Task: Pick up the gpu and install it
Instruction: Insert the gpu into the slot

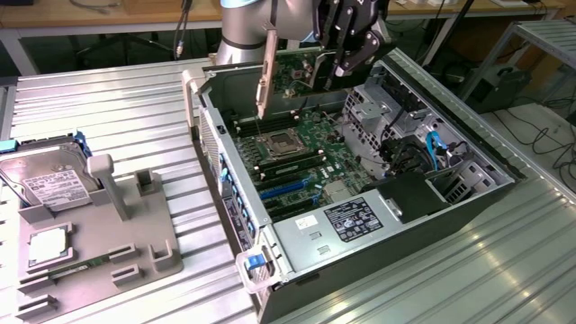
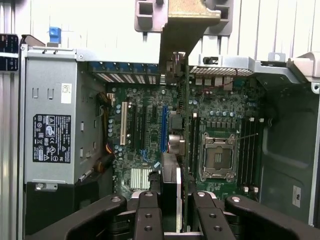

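Observation:
The gpu point(image 1: 293, 70), a green card with a silver bracket point(image 1: 264, 75) hanging at one end, is held in the air over the far end of the open computer case point(image 1: 468, 196). My gripper point(image 1: 335, 66) is shut on the card's edge. In the wrist view the gpu point(image 2: 171, 172) runs edge-on between my fingers point(image 2: 149, 212), its bracket point(image 2: 187, 25) at the far end. Below it lies the motherboard point(image 2: 145, 150) with a blue slot point(image 2: 163, 125) and a white slot point(image 2: 123, 122). The card touches no slot.
Inside the case are the CPU socket point(image 1: 276, 143), the power supply point(image 1: 351, 219) and drive cages with blue cables point(image 1: 432, 152). A grey fixture tray point(image 1: 135, 236) at the exterior view's left holds a hard drive point(image 1: 50, 179) and a memory stick point(image 1: 77, 270).

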